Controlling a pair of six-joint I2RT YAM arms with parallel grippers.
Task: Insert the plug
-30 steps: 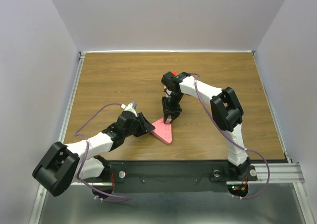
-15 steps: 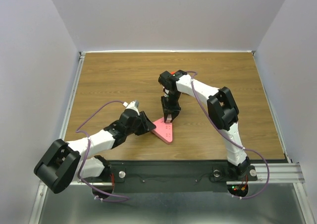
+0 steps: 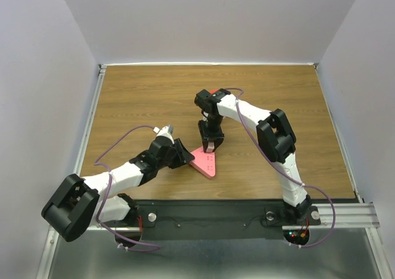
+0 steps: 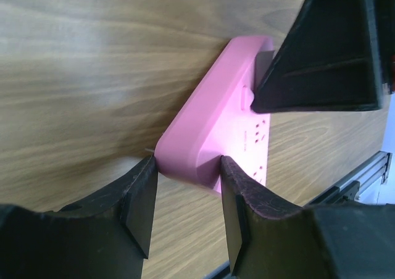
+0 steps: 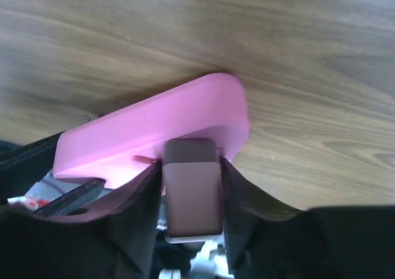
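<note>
A pink triangular socket block (image 3: pixel 205 162) lies flat on the wooden table, near the front middle. My left gripper (image 3: pixel 182 155) is shut on its left corner; in the left wrist view both fingers press the pink block (image 4: pixel 210 131). My right gripper (image 3: pixel 209 144) points down over the block's top and is opening around a white plug (image 5: pixel 192 189). In the right wrist view the plug's front end rests against the top face of the pink block (image 5: pixel 154 128). The plug's prongs are hidden.
The wooden table (image 3: pixel 142 100) is bounded by white walls at the back and sides. A metal rail (image 3: pixel 345 211) runs along the front edge by the arm bases. Purple cables trail along both arms.
The right arm's wrist has turned slightly over the block. The left gripper and the block have stayed in place.
</note>
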